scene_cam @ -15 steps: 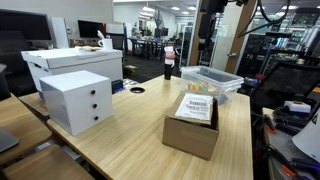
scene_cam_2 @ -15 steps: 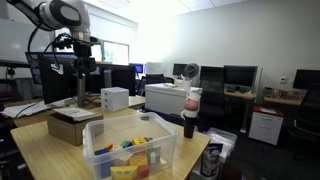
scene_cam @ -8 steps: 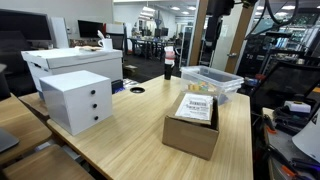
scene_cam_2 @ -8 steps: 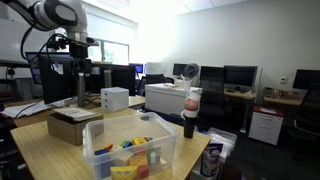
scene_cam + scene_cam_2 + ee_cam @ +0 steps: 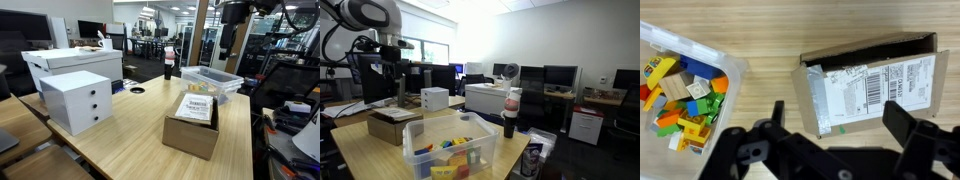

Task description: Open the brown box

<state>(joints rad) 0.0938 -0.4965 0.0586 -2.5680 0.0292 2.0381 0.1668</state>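
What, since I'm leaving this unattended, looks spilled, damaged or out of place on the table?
Nothing stands out. The brown box lies partly open but intact, its label flat; the toy blocks all sit inside the clear bin.

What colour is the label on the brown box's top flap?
White with black barcode print; the label shows best in the wrist view.

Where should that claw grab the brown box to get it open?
Probably the labelled top flap, pinched at its edge from above. The box sits upright with the labelled flap tilted up, and the open gripper hangs over it. Which edge is free I cannot tell.
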